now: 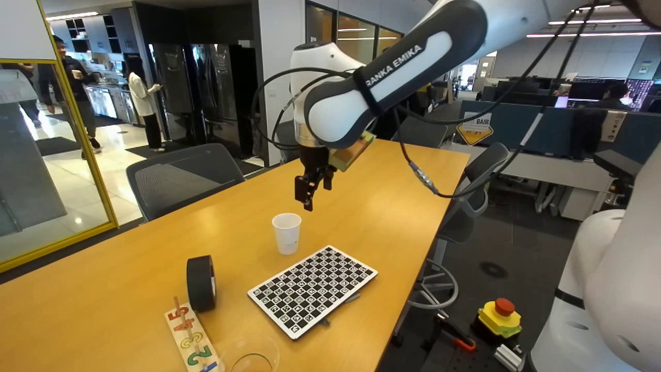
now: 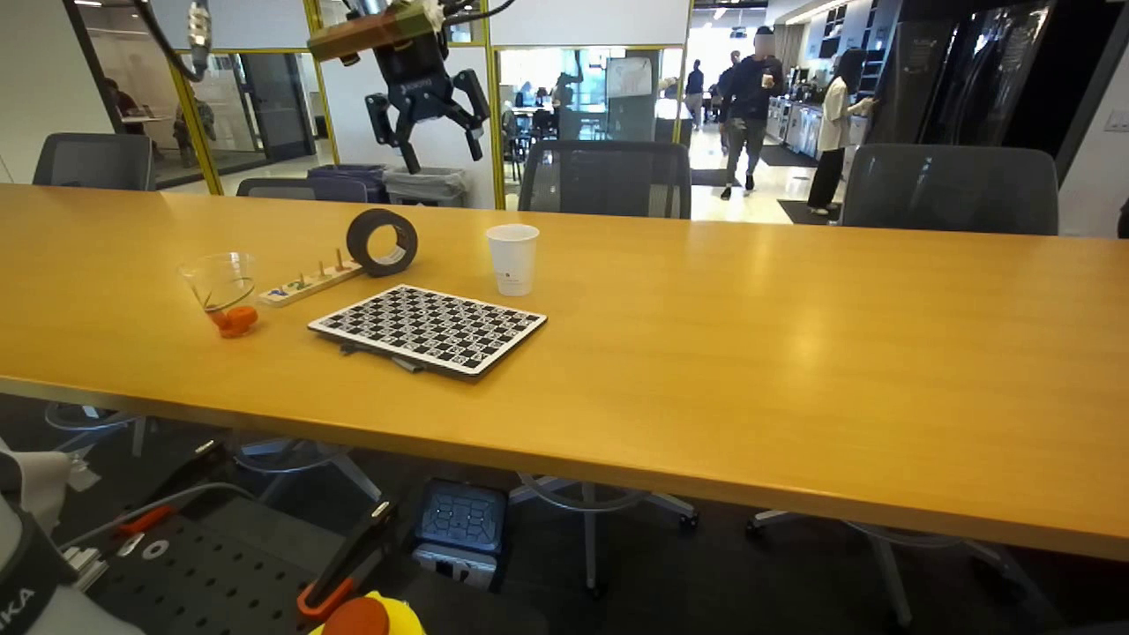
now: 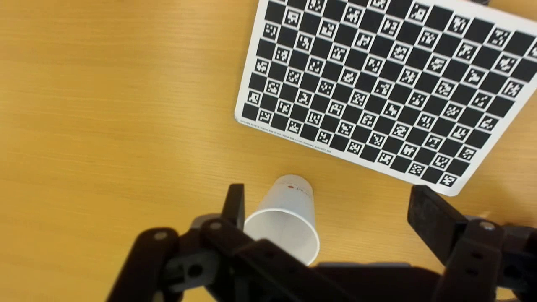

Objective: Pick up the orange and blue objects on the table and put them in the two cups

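The white cup stands upright on the wooden table. It also shows in an exterior view and in the wrist view, where no piece shows in the visible part of its inside. The clear cup stands further along the table, with orange pieces seen at its bottom; it shows partly in an exterior view. The blue piece is hidden or out of view. My gripper is open and empty, high above the table near the white cup, which appears beside one finger.
The checkered board lies flat between the two cups. A black roll stands on edge beside a wooden number board with upright pegs. Chairs line the table's far side. A cable hangs from the arm.
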Available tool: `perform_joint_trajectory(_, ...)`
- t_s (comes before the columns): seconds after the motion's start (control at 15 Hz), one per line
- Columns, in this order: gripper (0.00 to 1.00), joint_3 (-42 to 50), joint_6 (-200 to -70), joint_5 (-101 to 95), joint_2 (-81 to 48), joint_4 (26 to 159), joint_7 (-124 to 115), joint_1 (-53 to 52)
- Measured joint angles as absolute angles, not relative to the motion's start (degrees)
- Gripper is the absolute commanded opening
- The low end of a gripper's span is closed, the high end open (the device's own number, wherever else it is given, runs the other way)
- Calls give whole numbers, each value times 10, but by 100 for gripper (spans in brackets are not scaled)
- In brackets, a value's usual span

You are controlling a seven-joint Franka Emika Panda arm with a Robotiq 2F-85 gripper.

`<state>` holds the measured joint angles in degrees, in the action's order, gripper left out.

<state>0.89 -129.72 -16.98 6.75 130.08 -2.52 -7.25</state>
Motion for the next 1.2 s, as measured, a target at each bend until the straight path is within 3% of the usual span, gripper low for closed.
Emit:
perform_joint_trajectory(0.6, 100, 7, -1283, -149, 326, 1488, 2, -47)
perform_joint_trajectory(1.2, 100, 54, -1207, -51, 431, 1512, 53, -35)
